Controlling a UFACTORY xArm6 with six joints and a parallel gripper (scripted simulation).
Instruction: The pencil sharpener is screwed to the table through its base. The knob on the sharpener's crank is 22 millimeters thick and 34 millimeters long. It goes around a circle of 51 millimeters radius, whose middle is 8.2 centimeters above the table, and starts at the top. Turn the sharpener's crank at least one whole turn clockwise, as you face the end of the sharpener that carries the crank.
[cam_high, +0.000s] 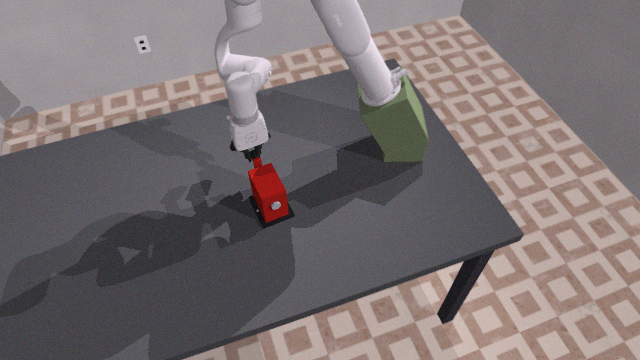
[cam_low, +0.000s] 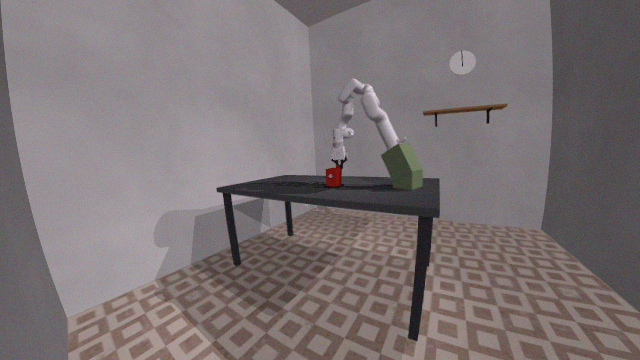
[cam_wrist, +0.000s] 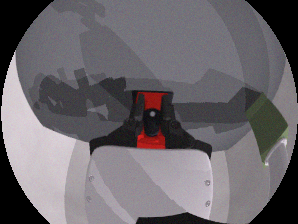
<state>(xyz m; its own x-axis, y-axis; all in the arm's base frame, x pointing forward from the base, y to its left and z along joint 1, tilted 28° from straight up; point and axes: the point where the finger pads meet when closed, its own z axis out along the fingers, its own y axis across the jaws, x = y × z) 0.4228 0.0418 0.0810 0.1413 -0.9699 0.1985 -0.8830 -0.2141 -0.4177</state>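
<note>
The red pencil sharpener (cam_high: 269, 194) stands on its black base near the middle of the dark table, with a grey round hole on its near face. It also shows in the exterior view (cam_low: 333, 176). Its black crank knob (cam_high: 257, 162) sticks up at the far end, at the top of its circle. My gripper (cam_high: 256, 158) comes down from above and is shut on this knob. In the wrist view the black fingers press the black knob (cam_wrist: 152, 106) from both sides, with the sharpener body below it.
The green robot base block (cam_high: 395, 120) stands at the table's far right, also in the wrist view (cam_wrist: 268, 123). The table's right edge and front edge drop to a checkered floor. A wall shelf (cam_low: 465, 109) hangs far behind.
</note>
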